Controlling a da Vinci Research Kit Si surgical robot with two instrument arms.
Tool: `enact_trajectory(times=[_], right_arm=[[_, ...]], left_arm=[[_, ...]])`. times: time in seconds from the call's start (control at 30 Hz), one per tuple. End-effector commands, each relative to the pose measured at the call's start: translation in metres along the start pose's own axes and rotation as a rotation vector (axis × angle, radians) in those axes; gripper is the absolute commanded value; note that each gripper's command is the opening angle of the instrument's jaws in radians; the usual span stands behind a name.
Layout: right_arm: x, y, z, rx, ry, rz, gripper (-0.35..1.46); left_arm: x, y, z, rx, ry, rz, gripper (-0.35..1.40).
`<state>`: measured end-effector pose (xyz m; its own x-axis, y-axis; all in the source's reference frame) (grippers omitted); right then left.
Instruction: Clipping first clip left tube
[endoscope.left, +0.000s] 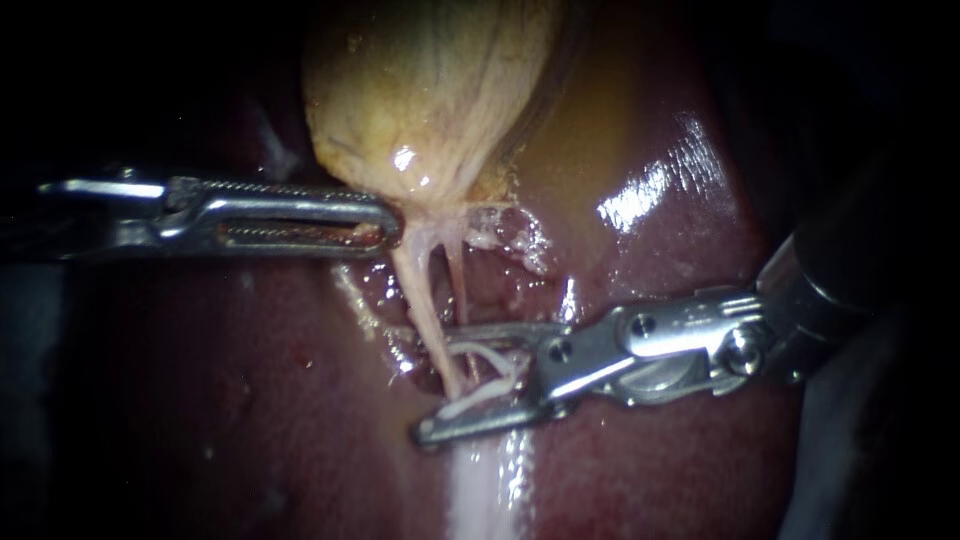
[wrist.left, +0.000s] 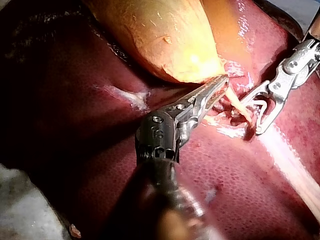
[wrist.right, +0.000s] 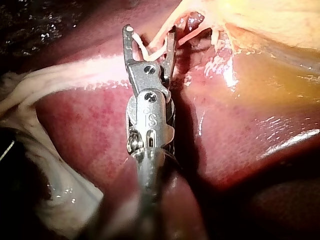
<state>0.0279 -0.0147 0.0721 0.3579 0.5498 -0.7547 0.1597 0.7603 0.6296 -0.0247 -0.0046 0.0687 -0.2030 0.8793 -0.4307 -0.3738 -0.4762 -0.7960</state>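
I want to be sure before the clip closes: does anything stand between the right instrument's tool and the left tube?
Nothing visible does. The right instrument's tool holds the clip in wide-apart jaws, and the left tube passes between them. The thinner tube beside it lies very close, a risk.

I am gripping the gallbladder in my left instrument's jaws while my right instrument's jaws are standing spread, holding a clip between them.
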Motion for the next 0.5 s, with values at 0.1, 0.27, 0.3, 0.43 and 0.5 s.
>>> enact_trajectory(times=[0.1, 0.27, 0.3, 0.43, 0.5], right_arm=[[0.0000, 0.0001, 0.0003, 0.005, 0.007, 0.009, 0.50], [-0.0003, 0.0001, 0.0014, 0.016, 0.005, 0.012, 0.49], [-0.0004, 0.0002, 0.0016, 0.018, 0.004, 0.016, 0.49], [-0.0009, 0.0003, 0.0028, 0.026, 0.011, 0.031, 0.49], [-0.0009, 0.0004, 0.0030, 0.034, 0.015, 0.034, 0.48]], left_arm=[[0.0000, 0.0000, 0.0001, 0.001, 0.000, -0.001, -0.35], [0.0000, 0.0000, 0.0002, 0.001, 0.000, -0.001, -0.35], [0.0000, 0.0000, 0.0002, 0.001, 0.000, -0.001, -0.35], [0.0001, 0.0000, 0.0003, 0.002, 0.000, -0.001, -0.35], [0.0001, 0.0000, 0.0003, 0.002, 0.001, 0.005, -0.35]])
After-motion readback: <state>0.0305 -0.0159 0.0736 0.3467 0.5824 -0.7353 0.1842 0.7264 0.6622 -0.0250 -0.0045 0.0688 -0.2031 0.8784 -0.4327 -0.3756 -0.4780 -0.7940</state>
